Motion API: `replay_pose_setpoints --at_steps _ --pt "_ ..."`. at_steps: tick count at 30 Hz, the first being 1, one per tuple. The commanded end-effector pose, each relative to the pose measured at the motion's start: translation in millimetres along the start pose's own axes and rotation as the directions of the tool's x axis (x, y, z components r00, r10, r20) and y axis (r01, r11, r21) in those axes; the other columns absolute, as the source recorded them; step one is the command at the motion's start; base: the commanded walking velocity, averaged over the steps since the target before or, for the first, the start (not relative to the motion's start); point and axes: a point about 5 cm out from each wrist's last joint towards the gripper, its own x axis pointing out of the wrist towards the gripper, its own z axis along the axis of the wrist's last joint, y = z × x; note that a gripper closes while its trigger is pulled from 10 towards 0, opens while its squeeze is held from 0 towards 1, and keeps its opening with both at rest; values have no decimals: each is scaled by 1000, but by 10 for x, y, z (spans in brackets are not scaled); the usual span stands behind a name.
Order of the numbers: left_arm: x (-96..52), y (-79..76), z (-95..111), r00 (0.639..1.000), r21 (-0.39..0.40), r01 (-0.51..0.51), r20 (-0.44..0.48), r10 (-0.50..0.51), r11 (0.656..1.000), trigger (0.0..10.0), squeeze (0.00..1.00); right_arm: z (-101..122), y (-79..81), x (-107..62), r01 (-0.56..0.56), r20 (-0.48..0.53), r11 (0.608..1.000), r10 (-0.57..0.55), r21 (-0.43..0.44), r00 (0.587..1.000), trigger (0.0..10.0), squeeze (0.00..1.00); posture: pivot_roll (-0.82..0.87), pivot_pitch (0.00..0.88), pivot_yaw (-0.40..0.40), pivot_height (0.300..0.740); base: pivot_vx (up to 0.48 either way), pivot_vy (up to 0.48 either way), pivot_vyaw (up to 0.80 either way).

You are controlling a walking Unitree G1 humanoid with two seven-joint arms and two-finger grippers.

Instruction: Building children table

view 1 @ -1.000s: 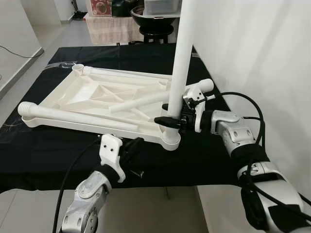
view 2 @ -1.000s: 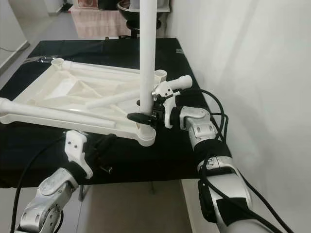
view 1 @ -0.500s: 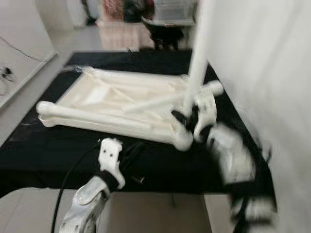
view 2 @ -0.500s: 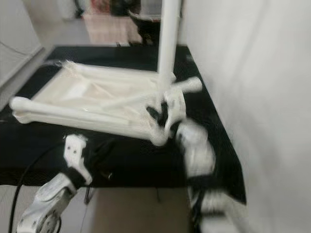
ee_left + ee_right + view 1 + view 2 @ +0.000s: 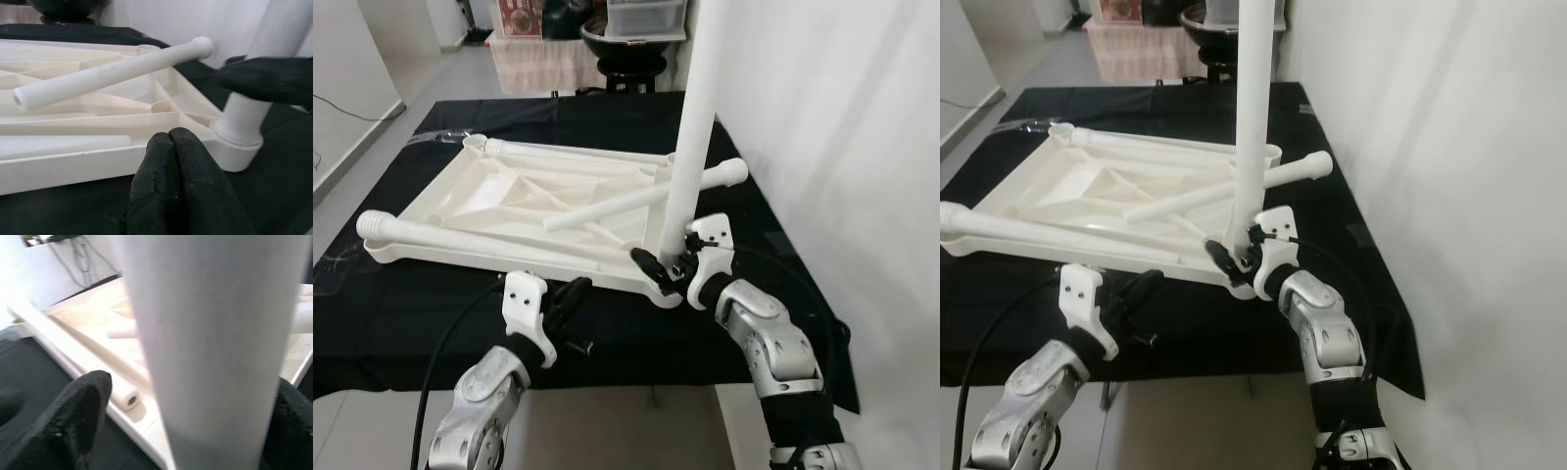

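The right gripper (image 5: 658, 270) was open around the upright white leg (image 5: 690, 137) just above its corner socket in the overturned plastic tabletop (image 5: 499, 196). The left gripper (image 5: 171, 142), fingers pressed together and empty, was held near the tabletop's front edge. A loose leg (image 5: 641, 196) lay across the ribbed underside, on black cloth (image 5: 391, 323).

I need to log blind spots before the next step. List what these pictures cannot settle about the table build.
- Upright leg: its top is cut off by the head views' upper edge.
- Corner socket: whether the leg is fully seated is hidden inside it.
- Right gripper: its far finger is hidden behind the leg.
- Tabletop: its upper face lies against the black cloth.
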Motion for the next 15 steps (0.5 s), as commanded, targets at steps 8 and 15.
replay_pose_setpoints --at_steps 8,15 --pt "-52 72 -31 998 81 -37 -56 41 996 10000 0 -339 146 -530 -221 -136 975 220 8 966 10000 1000 -25 86 15 740 0 0 0" --pt "-87 163 -31 992 108 -99 -71 107 989 10000 0 -404 184 -923 -308 -233 951 302 10 924 10000 0 -38 82 32 740 0 0 0"
